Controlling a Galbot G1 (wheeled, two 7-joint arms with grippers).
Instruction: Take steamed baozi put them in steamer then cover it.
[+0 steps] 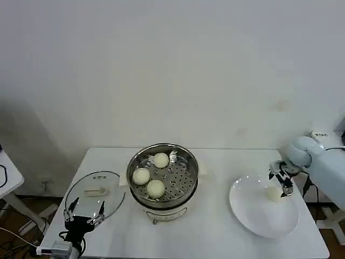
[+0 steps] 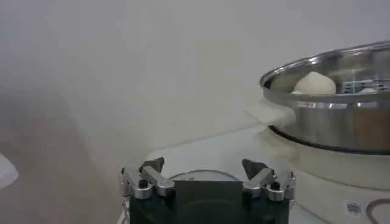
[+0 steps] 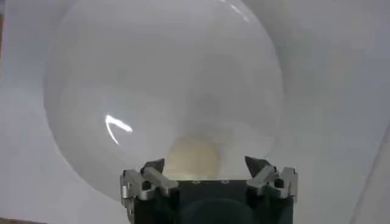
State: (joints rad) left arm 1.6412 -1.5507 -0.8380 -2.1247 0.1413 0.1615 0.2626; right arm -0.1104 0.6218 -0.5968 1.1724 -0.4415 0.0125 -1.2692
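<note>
The steamer (image 1: 162, 175) stands at the table's middle with three baozi on its perforated tray: one at the back (image 1: 161, 159), one on the left (image 1: 141, 176), one at the front (image 1: 156, 188). Another baozi (image 1: 274, 193) lies on the white plate (image 1: 259, 216) to the right. My right gripper (image 1: 283, 182) hangs open just above that bun, which sits between its fingers (image 3: 153, 167) in the right wrist view (image 3: 192, 157). The glass cover (image 1: 96, 193) lies flat left of the steamer. My left gripper (image 1: 83, 217) waits open at the cover's near edge, apart from the steamer's rim (image 2: 323, 67).
The steamer's cream-white base (image 2: 329, 164) rises close to my left gripper. The table's front edge runs just on my side of the left gripper. A side table (image 1: 8, 178) stands at the far left. Bare tabletop lies between steamer and plate.
</note>
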